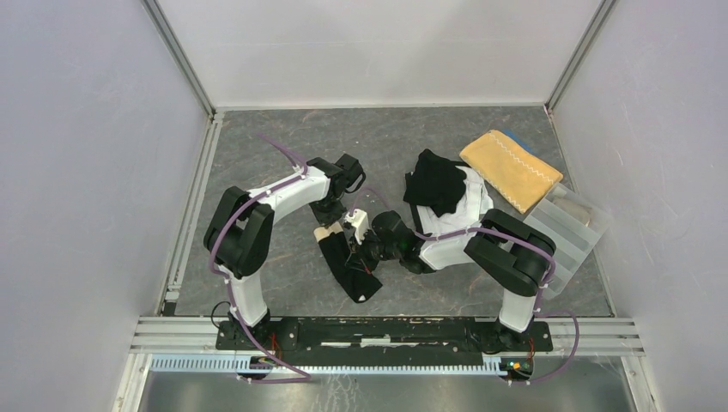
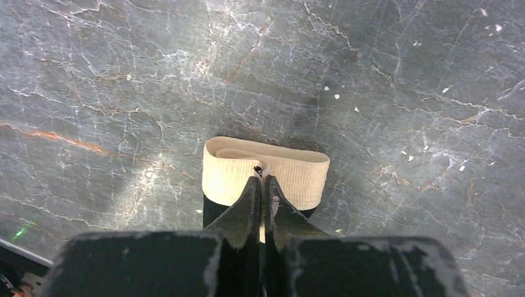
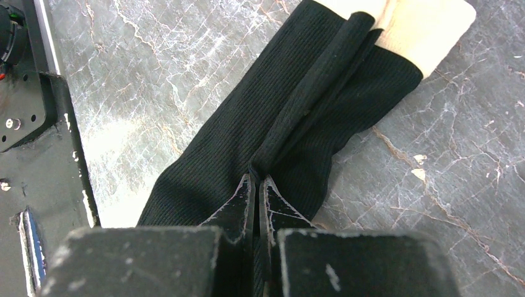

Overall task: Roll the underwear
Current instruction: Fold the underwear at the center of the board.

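You are in the folding step, before the roll itself. Your left gripper (image 2: 261,179) is closed tight on the beige waistband (image 2: 297,176) at its tips; your right gripper (image 3: 255,180) pinches a raised fold (image 3: 309,93) of the black underwear (image 3: 216,154) (it lies flat under both hands). Next, I think: lay this fold down, then roll from the waistband.

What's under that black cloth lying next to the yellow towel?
A white garment shows beneath the black cloth, sticking out on its right and near sides. Anything lying lower is covered by those two.
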You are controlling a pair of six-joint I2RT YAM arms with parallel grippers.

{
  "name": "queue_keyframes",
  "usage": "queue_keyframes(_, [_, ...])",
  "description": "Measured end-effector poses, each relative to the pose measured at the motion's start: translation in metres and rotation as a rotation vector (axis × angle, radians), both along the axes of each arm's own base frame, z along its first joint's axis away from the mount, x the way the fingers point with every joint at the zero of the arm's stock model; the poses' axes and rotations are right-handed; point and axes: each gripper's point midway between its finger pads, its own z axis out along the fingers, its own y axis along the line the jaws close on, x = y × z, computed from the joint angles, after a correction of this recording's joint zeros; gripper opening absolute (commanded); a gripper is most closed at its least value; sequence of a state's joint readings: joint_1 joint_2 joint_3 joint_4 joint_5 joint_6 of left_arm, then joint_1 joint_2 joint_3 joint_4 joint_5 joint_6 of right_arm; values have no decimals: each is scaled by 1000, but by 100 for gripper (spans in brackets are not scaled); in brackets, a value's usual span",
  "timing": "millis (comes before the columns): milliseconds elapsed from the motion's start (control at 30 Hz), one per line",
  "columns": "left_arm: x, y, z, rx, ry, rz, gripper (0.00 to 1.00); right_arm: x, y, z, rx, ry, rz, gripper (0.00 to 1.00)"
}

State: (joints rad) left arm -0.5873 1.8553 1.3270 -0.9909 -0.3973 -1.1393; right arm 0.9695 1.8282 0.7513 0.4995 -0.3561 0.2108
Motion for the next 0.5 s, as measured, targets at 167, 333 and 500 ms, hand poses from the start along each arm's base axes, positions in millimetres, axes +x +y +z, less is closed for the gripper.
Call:
queue_keyframes(167, [2,-7,-1,-24,-9,-8,2,0,0,0,-1,-1,-1,0])
queue_keyframes(333, [1,-9,4,-32,-19,-14,2,0,0,0,-2,-1,-1,0])
queue_keyframes(500, [-2,-17,23,-72,-65,-34,2,1,0,-1,-5,-6,-8,0])
